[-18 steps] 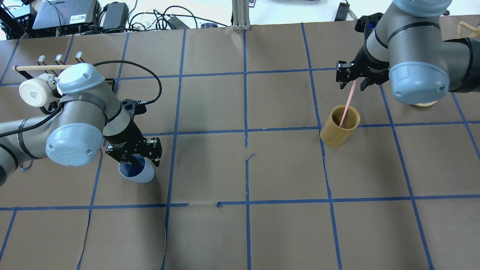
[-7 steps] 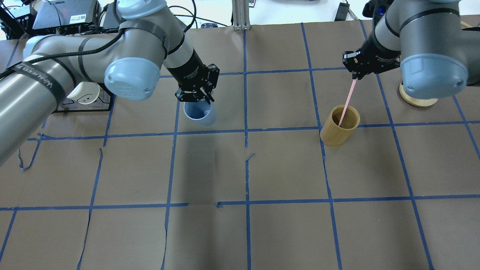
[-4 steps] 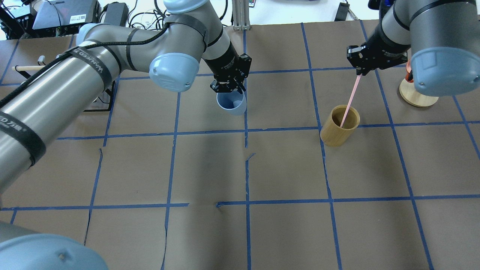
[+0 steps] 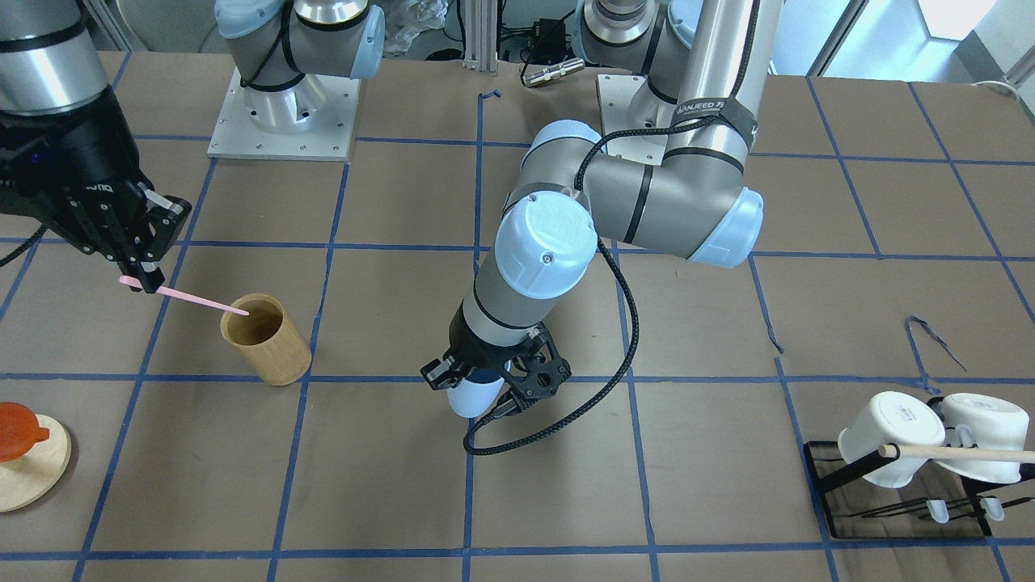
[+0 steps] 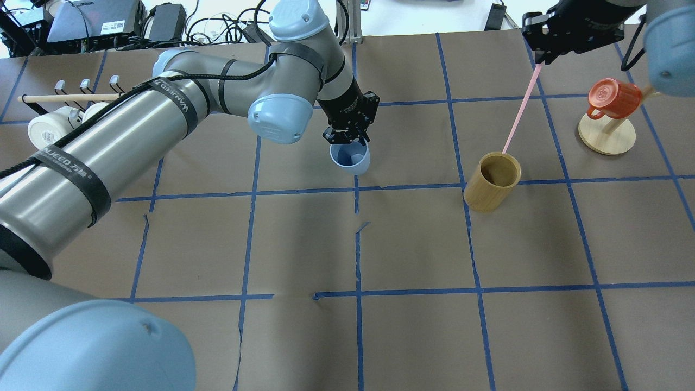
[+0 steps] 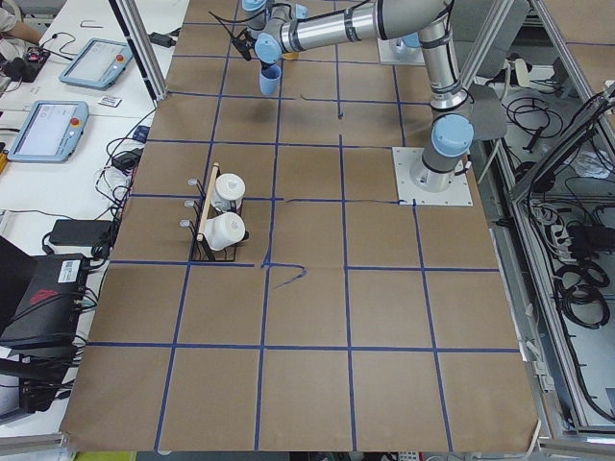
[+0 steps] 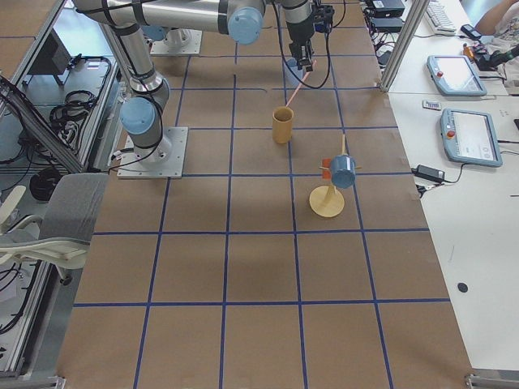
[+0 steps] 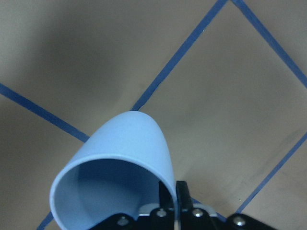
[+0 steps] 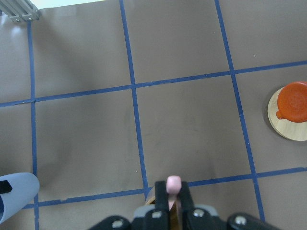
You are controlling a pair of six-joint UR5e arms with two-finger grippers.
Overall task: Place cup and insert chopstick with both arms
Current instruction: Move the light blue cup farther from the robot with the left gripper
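My left gripper (image 5: 347, 134) is shut on the rim of the light-blue cup (image 5: 351, 158), with one finger inside it. It holds the cup tilted well above the table near the middle. The cup takes up the lower left of the left wrist view (image 8: 115, 158) and shows in the front view (image 4: 473, 398). My right gripper (image 5: 540, 54) is shut on the top end of the pale-pink chopstick (image 5: 521, 108). The chopstick slants down, and its lower tip sits at the mouth of the tan bamboo holder (image 5: 491, 190). In the front view the right gripper (image 4: 137, 275) holds the chopstick (image 4: 190, 299) over the holder (image 4: 267, 343).
A black rack with white mugs (image 5: 51, 122) and a wooden rod stands at the far left. An orange mug (image 5: 613, 96) hangs on a wooden stand (image 5: 607, 138) at the far right. The left arm's cable (image 4: 566, 420) loops near the cup.
My left arm has carried the cup from the near left of the table to its middle. My right gripper has risen, drawing the chopstick up until its tip is at the holder's mouth.
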